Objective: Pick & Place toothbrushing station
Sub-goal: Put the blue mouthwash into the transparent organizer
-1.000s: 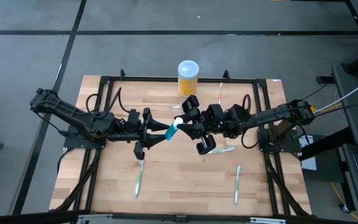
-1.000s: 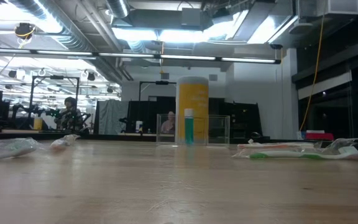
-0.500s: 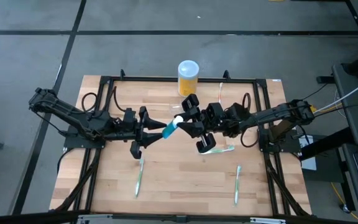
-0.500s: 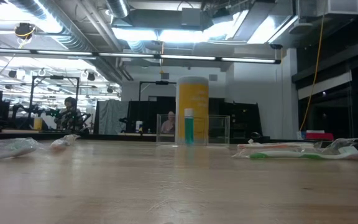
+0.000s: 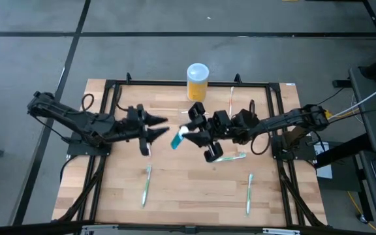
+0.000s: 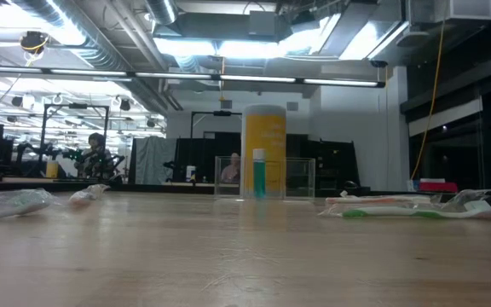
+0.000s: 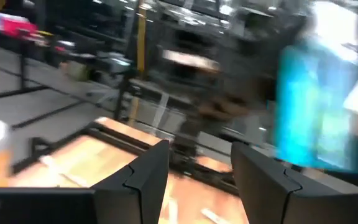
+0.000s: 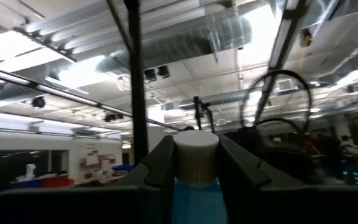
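1. Table (image 5: 188,196): wooden top, filling the middle and lower part of the high view. All my work lies on it.
2. My right claw (image 5: 189,132): just right of centre in the high view, clamped on a blue tube.
3. My left claw (image 5: 164,126): just left of centre in the high view. Its fingers are spread with nothing between them, and it sits near the tube without touching it.
4. Yellow container (image 5: 197,79): white lid, upright at the upper centre of the high view and untouched.
5. Clear holder (image 6: 297,177): this is the toothbrushing station. It stands at the centre of the low view, in front of the yellow container, and neither claw is on it. I cannot make it out from above.
6. Blue tube (image 5: 179,138): white cap, tilted in my right claw's grip. The low view shows a blue capped tube upright within the holder's outline. I cannot tell whether it is inside the holder or whether it is the same tube.
7. Wrapped toothbrush (image 5: 231,156): lies right of centre in the high view, below my right arm.
8. Loose toothbrushes, lower left (image 5: 146,186) and lower right (image 5: 249,194): both lie flat on the table.
9. Progress, as I judge it: early. The tube is lifted, but the brushes are not collected and nothing is clearly stowed in the holder.
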Robot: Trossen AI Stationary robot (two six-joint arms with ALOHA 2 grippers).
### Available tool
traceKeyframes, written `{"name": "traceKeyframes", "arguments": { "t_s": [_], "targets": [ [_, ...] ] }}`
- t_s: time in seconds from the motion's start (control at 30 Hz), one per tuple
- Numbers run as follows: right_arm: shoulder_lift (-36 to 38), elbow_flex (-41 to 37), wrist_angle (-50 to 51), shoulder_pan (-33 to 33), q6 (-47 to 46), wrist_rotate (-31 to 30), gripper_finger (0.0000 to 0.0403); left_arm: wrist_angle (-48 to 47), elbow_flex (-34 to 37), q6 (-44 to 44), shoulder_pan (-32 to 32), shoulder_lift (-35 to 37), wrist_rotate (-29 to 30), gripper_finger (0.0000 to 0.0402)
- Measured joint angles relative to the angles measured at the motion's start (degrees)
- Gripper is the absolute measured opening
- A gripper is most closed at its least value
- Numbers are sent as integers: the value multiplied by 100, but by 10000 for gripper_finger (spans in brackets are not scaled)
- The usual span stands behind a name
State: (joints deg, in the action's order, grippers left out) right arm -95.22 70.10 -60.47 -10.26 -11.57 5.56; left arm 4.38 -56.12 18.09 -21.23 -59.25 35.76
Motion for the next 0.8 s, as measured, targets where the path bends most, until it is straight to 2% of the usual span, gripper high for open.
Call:
{"name": "traceKeyframes", "arguments": {
  "t_s": [0.17, 0.37, 0.53, 0.67, 0.8],
  "targets": [
    [127, 4, 143, 79, 95, 3, 93, -725, 7, 17, -15, 383, 273, 171],
    [466, 7, 1803, 487, 510, 67, 93, -1085, 15, 10, -124, 701, 445, 171],
    [558, -51, 2512, 1092, 568, 744, 93, -1341, 20, -50, -311, 798, 788, 171],
    [605, -597, 2317, 1486, 319, 1226, 93, -1769, 31, 111, -436, 824, 1012, 171],
    [776, -1537, 1143, 1915, -42, 1307, 93, -2063, 31, 271, -537, 856, 1299, 171]
  ]
}}
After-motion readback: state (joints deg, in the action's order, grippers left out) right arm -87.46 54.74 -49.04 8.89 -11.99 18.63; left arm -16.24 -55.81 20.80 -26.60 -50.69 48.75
